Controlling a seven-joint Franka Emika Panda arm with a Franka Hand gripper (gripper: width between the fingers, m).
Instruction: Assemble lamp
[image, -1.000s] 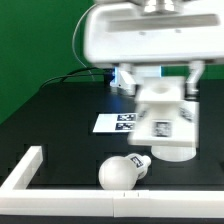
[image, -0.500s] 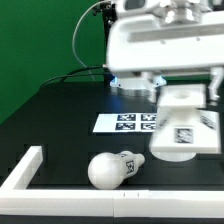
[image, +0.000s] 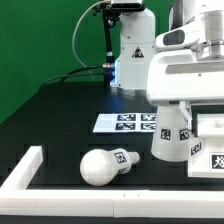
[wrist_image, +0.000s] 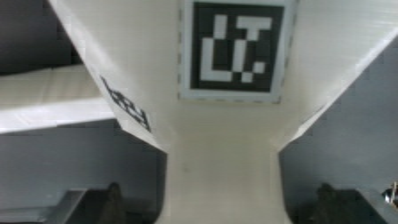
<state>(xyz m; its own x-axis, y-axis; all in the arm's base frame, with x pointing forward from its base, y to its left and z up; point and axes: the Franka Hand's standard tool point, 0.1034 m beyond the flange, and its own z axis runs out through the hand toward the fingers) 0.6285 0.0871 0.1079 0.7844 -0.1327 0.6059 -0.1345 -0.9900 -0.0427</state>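
1. Standing upright on the black table (image: 60, 110), wide end down and narrow end up, the shade (image: 168, 142) sits directly beneath the arm's white wrist housing (image: 190, 70). A square tag faces outward on its side.
2. Position of the gripper (wrist_image: 222, 206): at the top of the tagged base, beside the shade. The housing hides it in the exterior view; the wrist view shows the held base.
3. State of the fingers (wrist_image: 89, 207): closed on the base, one on each side of it.
4. Location of the base (image: 208, 140): a blocky, tagged white part just beside the shade on the exterior view's right, partly cut off by the picture edge. Whether the two parts touch cannot be told.
5. Location of the bulb (image: 100, 167): lying on its side on the table, nearer the camera than the shade and toward the exterior view's left, apart from it. Its rounded end points to the exterior view's left and its tagged neck toward the shade.
6. Location of the marker board (image: 125, 122): flat on the table behind the bulb.
7. Location of the white rail (image: 22, 170): along the near table edge, with a corner at the exterior view's left; the bulb lies just inside it.
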